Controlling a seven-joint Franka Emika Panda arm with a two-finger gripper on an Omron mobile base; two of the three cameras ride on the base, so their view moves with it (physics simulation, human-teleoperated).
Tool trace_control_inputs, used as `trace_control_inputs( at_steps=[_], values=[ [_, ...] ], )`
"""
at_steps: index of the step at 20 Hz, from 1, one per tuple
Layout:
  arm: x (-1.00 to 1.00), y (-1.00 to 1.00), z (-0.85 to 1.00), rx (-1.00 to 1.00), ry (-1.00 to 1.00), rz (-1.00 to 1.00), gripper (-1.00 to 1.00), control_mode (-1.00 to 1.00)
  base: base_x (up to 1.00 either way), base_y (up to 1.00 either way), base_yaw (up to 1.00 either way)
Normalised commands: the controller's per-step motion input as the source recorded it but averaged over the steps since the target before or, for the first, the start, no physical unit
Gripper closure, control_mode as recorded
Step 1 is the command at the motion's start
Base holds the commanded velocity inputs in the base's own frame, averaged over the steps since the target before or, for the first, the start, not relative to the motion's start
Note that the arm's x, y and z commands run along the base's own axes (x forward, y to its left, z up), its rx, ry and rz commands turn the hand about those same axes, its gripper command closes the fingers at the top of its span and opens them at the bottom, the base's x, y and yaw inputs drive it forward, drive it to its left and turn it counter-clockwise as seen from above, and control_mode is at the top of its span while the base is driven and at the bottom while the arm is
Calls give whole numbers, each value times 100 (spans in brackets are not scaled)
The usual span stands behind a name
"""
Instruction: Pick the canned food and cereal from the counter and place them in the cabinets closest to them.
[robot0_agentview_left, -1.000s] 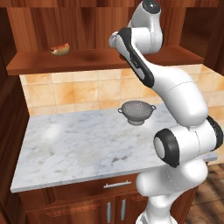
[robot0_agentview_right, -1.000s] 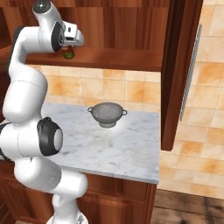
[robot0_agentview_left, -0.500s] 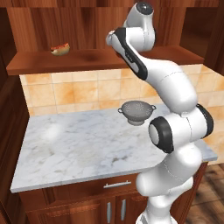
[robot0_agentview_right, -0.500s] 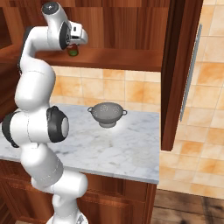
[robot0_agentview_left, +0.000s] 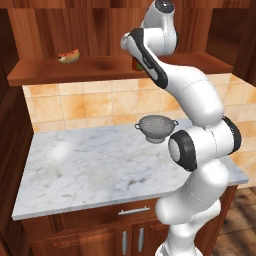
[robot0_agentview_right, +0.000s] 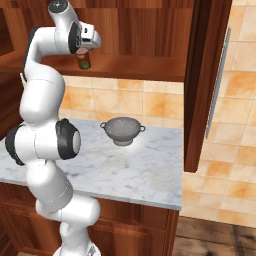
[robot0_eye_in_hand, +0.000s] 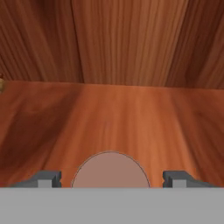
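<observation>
The canned food (robot0_agentview_right: 84, 61), a small red-labelled can with a green patch, stands upright on the dark wooden shelf (robot0_agentview_right: 135, 65) of the cabinet recess above the counter (robot0_agentview_left: 90, 165). My gripper (robot0_agentview_right: 85, 49) hangs right over it. In the hand view the can's pale round top (robot0_eye_in_hand: 110, 170) lies between my two fingertips (robot0_eye_in_hand: 48, 178), with a narrow gap on each side, so the gripper is open around it. From the left base view the can (robot0_agentview_left: 135, 65) peeks out behind my forearm. The cereal is out of view.
A grey metal colander (robot0_agentview_left: 157, 127) sits at the back of the marble counter. A hot dog (robot0_agentview_left: 68, 55) lies on the shelf's left end. An open cabinet door (robot0_agentview_right: 205, 85) with a silver bar handle (robot0_agentview_right: 219, 82) juts out to the right.
The hand has slid slightly right and up over the shelf with the can under it, and the upper arm has swung further upright.
</observation>
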Motion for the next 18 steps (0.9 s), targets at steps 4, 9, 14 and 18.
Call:
trace_control_inputs(
  at_steps=[4,9,14,18],
  values=[
    [0,2,1,0,-3,0,-100,-100,0,0,0],
    [-63,1,0,-3,-5,6,-100,-100,0,0,0],
    [-100,-4,-17,-2,-10,8,-100,-100,0,0,0],
    [-100,-26,-42,-2,-9,6,-100,-100,0,0,0]
  ],
)
